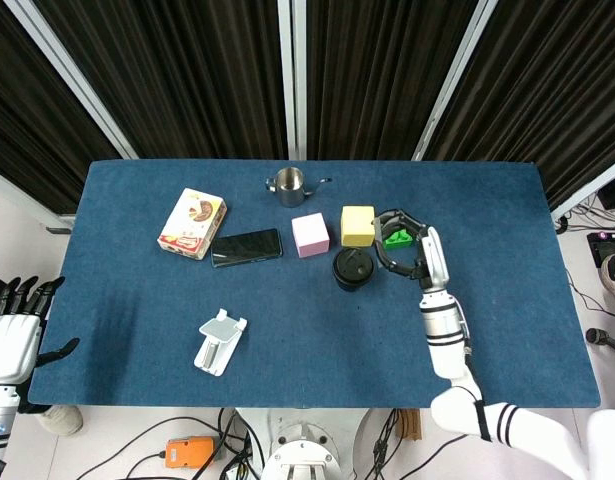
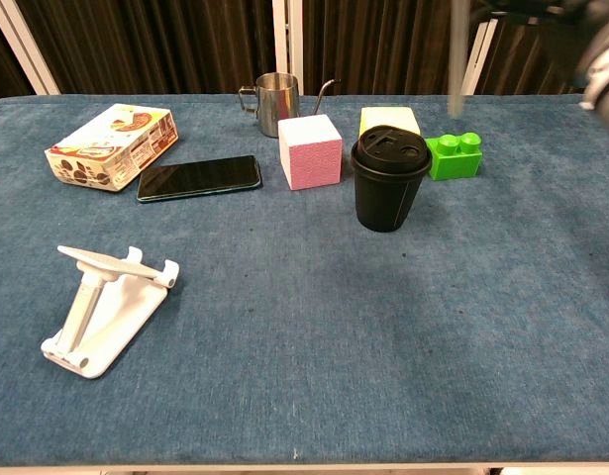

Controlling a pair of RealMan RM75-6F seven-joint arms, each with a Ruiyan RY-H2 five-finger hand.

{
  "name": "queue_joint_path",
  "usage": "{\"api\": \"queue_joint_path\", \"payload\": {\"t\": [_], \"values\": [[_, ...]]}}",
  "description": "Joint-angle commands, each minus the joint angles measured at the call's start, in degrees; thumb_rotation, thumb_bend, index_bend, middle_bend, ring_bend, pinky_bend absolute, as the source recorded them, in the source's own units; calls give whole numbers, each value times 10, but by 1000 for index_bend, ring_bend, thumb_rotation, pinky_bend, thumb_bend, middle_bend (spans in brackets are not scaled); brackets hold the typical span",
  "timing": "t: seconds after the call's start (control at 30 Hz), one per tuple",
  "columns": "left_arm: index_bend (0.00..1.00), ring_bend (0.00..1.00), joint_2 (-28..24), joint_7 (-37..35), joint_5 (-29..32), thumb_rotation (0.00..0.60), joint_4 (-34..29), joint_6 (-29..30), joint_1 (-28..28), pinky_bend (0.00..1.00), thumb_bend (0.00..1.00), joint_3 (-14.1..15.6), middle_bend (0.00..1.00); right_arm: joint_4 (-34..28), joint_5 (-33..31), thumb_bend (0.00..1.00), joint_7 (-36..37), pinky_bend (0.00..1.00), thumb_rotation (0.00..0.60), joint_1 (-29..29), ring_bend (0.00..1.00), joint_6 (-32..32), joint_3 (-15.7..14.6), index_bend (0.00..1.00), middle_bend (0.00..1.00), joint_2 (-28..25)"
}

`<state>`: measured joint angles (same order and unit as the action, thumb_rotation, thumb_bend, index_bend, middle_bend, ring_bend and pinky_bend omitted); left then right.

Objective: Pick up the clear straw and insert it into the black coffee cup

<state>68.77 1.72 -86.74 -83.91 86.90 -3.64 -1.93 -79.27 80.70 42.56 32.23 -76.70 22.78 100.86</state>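
Note:
The black coffee cup (image 1: 352, 268) (image 2: 390, 183) stands lidded near the table's middle, in front of the yellow block. My right hand (image 1: 409, 248) (image 2: 566, 25) is raised above the table just right of the cup, over the green brick. It holds the clear straw (image 2: 456, 59), which hangs almost upright, with its lower end above and to the right of the cup's lid. In the head view the straw is too faint to make out. My left hand (image 1: 14, 335) hangs open off the table's front left corner.
Behind the cup sit a pink cube (image 2: 310, 150), a yellow block (image 1: 358, 225) and a green brick (image 2: 454, 155). A steel pitcher (image 2: 272, 102), a phone (image 2: 198, 176) and a snack box (image 2: 113, 145) lie to the left. A white phone stand (image 2: 101, 307) is at front left.

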Motion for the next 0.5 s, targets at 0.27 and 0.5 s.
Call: {"api": "queue_joint_path", "payload": {"t": [0.27,0.5], "values": [[121,70,4,-4,3,600,6,-4,-2,0,80,-1,175,112,3,637,18,561,600,44,450,-19,-1,740,503,93],[121,70,7,-7,6,600,13,-8,-3,0,80,-1,175,137,4,637,31,561,600,43,450,-22,-12,740,503,106]]}}
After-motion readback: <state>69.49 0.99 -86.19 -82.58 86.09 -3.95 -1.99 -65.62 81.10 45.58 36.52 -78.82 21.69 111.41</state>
